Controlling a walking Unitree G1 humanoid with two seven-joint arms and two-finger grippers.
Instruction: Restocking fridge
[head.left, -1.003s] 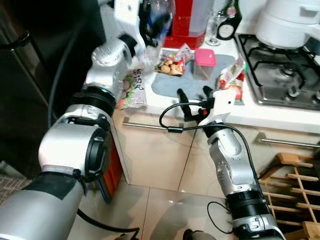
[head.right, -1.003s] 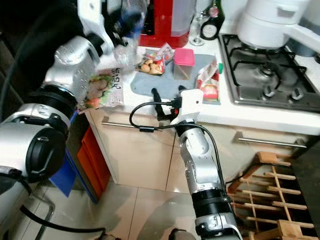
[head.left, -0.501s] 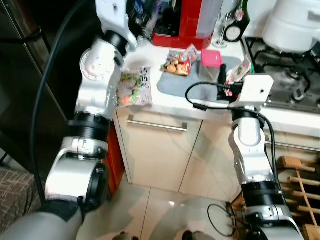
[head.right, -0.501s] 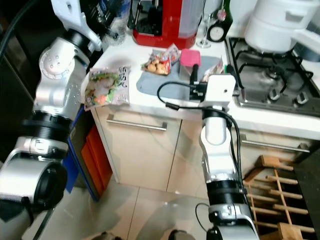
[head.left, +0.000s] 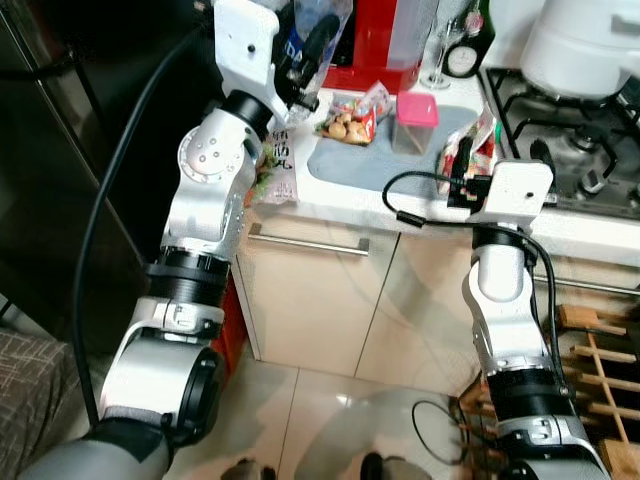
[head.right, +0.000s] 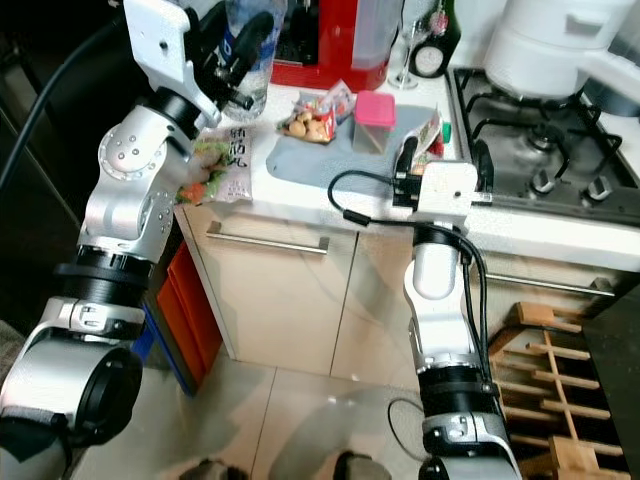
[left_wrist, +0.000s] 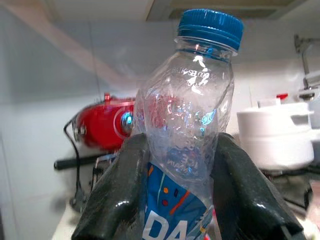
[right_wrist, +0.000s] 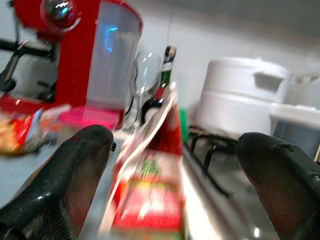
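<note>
**Restocking: bottle lifted, packets waiting**

Right gripper (right_wrist: 170, 165), jaws apart, faces the red packet (head.right: 424, 140) on the worktop (head.right: 300, 200). Farther off, left gripper (left_wrist: 182, 200) is clamped on the water bottle (left_wrist: 187, 125), raised above the worktop, long axis upright, cap up. Nothing appears stocked yet; snack packets remain.

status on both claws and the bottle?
Left claw shut on water bottle, lifted above counter edge. Right claw open, straddling red snack packet beside stove. Nothing blocking.
</note>
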